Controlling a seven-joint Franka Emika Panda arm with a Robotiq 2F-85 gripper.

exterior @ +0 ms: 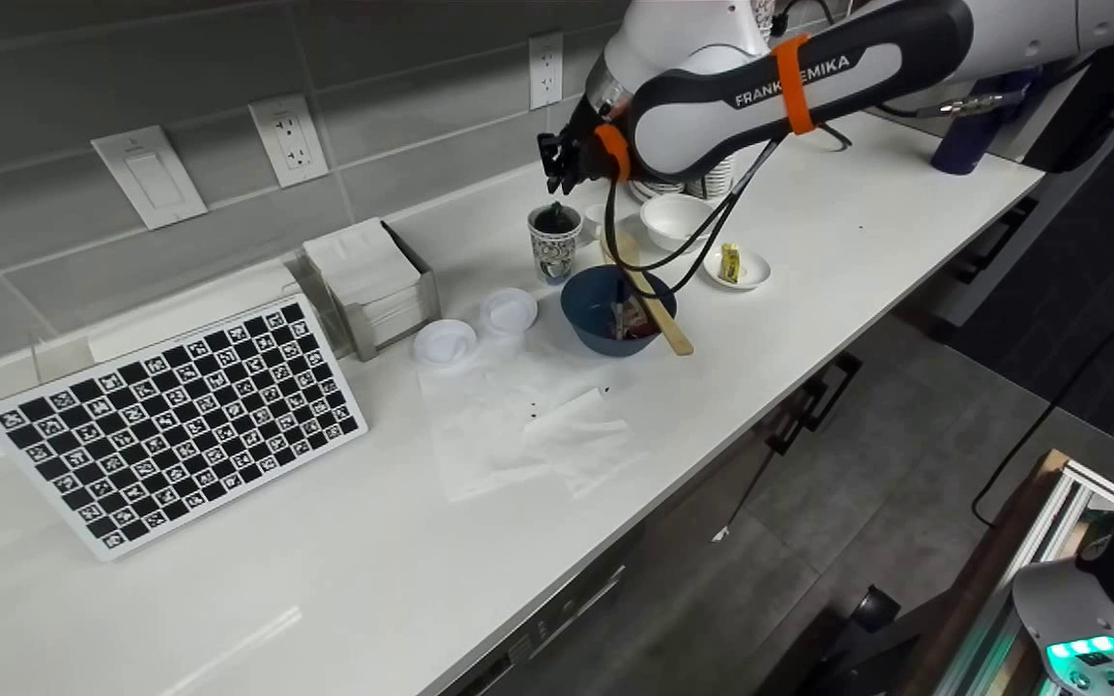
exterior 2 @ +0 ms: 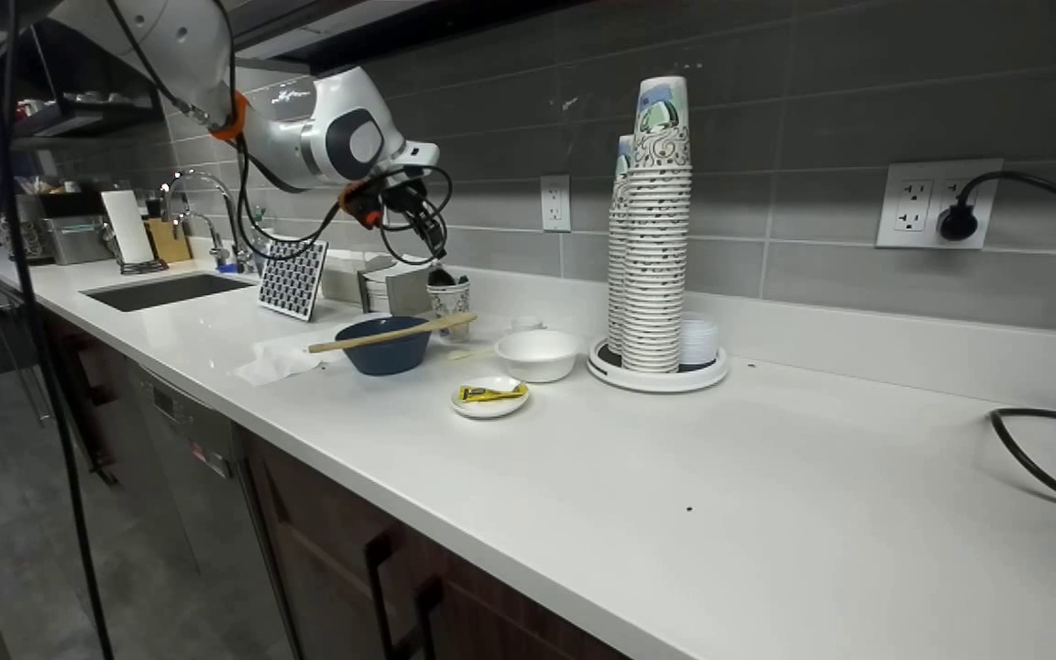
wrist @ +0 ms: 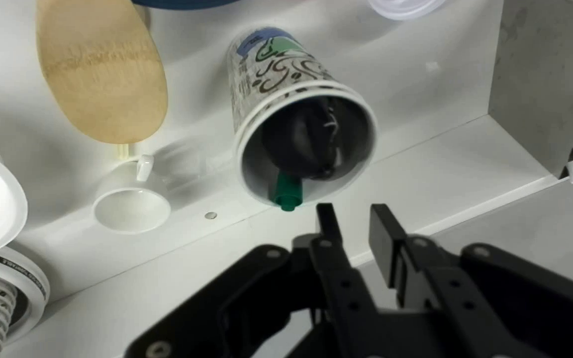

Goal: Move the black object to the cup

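As it hovers, the end effector (wrist: 352,215) stands ajar

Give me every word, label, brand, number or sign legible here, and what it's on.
"FRANK" and "EMIKA", split by an orange band: on the robot arm.
"FRANKA": on the grey robot part at an exterior view's lower right.
Too small or blurred to read: print on the paper cup, the round tray's rim, the yellow packet and the outlet plate.
The checkered board shows marker patterns, no readable words.
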